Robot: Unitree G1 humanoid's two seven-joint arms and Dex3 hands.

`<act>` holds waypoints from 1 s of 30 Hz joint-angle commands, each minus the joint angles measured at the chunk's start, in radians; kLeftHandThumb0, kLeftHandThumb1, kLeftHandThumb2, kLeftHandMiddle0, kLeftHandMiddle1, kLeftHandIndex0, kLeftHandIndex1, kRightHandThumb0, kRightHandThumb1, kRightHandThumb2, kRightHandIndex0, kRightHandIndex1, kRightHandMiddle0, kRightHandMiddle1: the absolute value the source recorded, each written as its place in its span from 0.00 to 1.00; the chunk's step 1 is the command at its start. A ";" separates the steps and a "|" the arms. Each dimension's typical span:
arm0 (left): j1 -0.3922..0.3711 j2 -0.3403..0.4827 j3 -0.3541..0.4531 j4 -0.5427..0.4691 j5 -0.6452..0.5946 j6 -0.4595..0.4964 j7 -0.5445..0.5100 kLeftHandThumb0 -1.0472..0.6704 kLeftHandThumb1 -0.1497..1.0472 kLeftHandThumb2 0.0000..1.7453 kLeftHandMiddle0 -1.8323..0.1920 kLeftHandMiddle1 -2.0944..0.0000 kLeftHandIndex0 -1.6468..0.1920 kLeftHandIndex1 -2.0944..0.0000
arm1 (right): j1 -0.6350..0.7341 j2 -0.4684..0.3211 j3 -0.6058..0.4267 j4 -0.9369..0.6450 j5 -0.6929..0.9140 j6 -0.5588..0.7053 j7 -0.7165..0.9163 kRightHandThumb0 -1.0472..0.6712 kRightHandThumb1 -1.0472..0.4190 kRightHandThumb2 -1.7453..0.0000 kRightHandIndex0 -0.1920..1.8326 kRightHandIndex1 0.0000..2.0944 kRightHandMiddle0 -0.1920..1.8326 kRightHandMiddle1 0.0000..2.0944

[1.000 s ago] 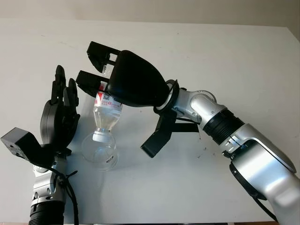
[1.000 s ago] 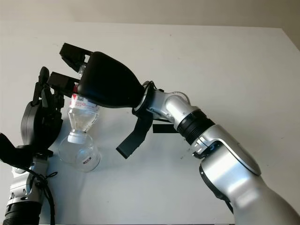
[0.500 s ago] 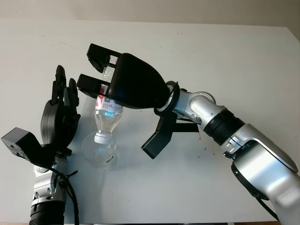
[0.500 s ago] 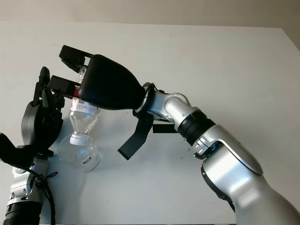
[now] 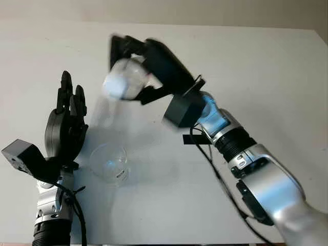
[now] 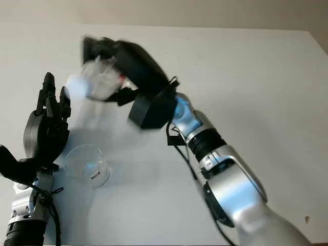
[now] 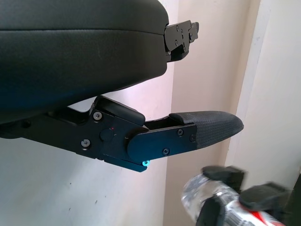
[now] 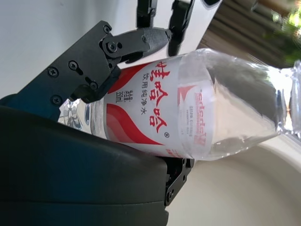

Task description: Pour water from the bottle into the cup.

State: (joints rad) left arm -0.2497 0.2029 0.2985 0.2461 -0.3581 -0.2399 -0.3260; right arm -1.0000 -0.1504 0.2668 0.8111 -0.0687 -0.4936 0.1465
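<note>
We find the cup [image 5: 108,162] standing on the table [image 5: 266,66] toward the front left. Just left of it our left hand [image 5: 65,128] is open and upright, close beside the cup but apart from it. Above and behind the cup, raised off the table, our right hand [image 5: 148,66] is closed around the bottle [image 5: 124,82], which lies roughly sideways with its mouth end toward the left. The right arm runs back from there to the lower right.

- You're looking at a bare test bench, more lab than home: a plain white table [image 5: 266,66] runs up to a beige wall [image 5: 205,10].
- Black cabling [image 5: 215,169] trails along the robot's silver arm [image 5: 266,189].
</note>
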 commanded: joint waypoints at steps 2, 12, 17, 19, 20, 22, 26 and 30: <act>0.013 -0.004 0.001 0.019 0.000 -0.008 -0.006 0.16 1.00 0.34 1.00 0.98 1.00 1.00 | 0.039 0.001 -0.076 -0.096 0.082 0.166 0.083 0.49 0.02 0.86 0.72 1.00 0.65 1.00; 0.014 0.000 0.003 0.026 -0.001 -0.006 -0.012 0.16 1.00 0.34 1.00 0.99 1.00 0.99 | 0.135 -0.046 -0.230 -0.323 0.280 0.709 0.292 0.51 0.00 0.81 0.75 1.00 0.66 1.00; 0.016 0.001 0.005 0.035 -0.003 -0.007 -0.022 0.17 1.00 0.36 1.00 1.00 1.00 1.00 | 0.206 -0.112 -0.263 -0.406 0.307 0.793 0.383 0.44 0.00 0.83 0.79 1.00 0.65 1.00; 0.017 0.002 0.005 0.040 -0.003 -0.011 -0.028 0.17 1.00 0.37 1.00 1.00 1.00 1.00 | 0.243 -0.128 -0.273 -0.451 0.311 0.811 0.394 0.43 0.00 0.82 0.82 1.00 0.62 1.00; 0.016 0.002 0.005 0.042 -0.003 -0.013 -0.031 0.17 1.00 0.37 1.00 1.00 1.00 1.00 | 0.263 -0.132 -0.280 -0.473 0.317 0.816 0.398 0.41 0.00 0.81 0.83 1.00 0.60 1.00; 0.017 0.002 0.005 0.043 -0.001 -0.011 -0.029 0.16 1.00 0.37 1.00 1.00 1.00 1.00 | 0.299 -0.138 -0.294 -0.520 0.331 0.841 0.398 0.38 0.00 0.80 0.85 1.00 0.57 1.00; 0.016 0.002 0.004 0.044 -0.003 -0.007 -0.031 0.15 1.00 0.37 1.00 1.00 1.00 1.00 | 0.360 -0.146 -0.295 -0.614 0.311 0.908 0.352 0.36 0.00 0.75 0.87 1.00 0.54 1.00; 0.014 0.004 0.009 0.053 -0.012 -0.012 -0.043 0.14 1.00 0.35 1.00 1.00 1.00 1.00 | 0.428 -0.151 -0.287 -0.692 0.286 0.923 0.321 0.37 0.00 0.73 0.85 1.00 0.52 1.00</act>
State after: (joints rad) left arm -0.2549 0.2095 0.3003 0.2764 -0.3629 -0.2451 -0.3622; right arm -0.5939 -0.2899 -0.0199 0.1573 0.2199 0.4245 0.4720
